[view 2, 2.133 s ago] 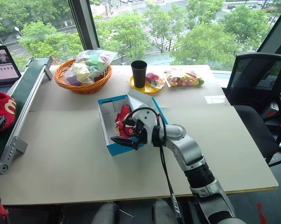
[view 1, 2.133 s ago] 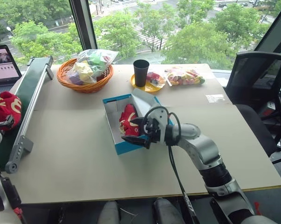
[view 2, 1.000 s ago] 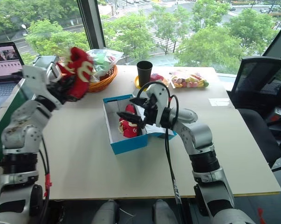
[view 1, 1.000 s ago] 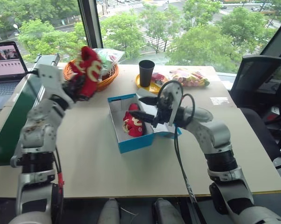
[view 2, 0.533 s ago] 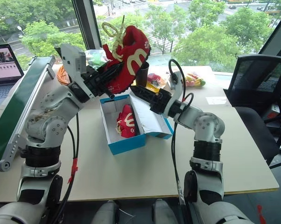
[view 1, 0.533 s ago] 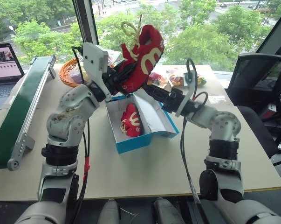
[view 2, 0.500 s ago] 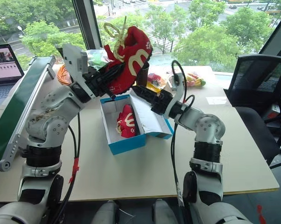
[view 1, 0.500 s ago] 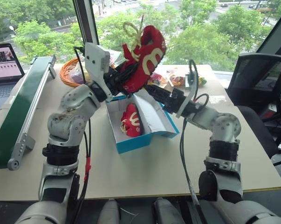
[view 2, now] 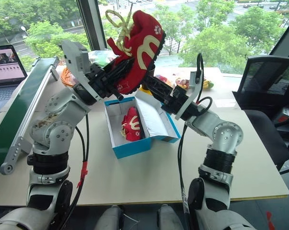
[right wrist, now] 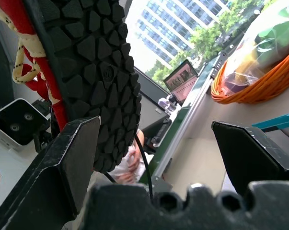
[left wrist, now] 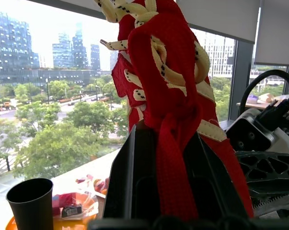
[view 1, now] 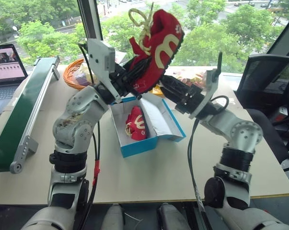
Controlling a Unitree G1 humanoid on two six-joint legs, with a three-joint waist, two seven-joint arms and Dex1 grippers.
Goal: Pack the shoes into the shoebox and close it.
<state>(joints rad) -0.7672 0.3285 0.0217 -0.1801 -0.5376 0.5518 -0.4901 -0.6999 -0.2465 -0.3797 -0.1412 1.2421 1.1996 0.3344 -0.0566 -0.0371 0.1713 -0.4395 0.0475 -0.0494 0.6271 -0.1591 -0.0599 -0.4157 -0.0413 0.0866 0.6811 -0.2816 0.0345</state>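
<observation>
Green treetops fill the windows behind the beige counter. Left gripper jaws pinch one red shoe aloft, toe down. Right gripper jaws stand spread just beneath its sole. Below, the blue shoebox lies open with the other shoe inside. An orange basket sits behind.

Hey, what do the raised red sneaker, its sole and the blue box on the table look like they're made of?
The raised red sneaker, held in the left gripper, looks like matte woven fabric, with soft folds and cream laces. Its sole appears to be black rubber, going by the chunky moulded lugs. The shoebox looks like thin cardboard, glossy blue outside and plain white inside, with flat creased walls.
</observation>
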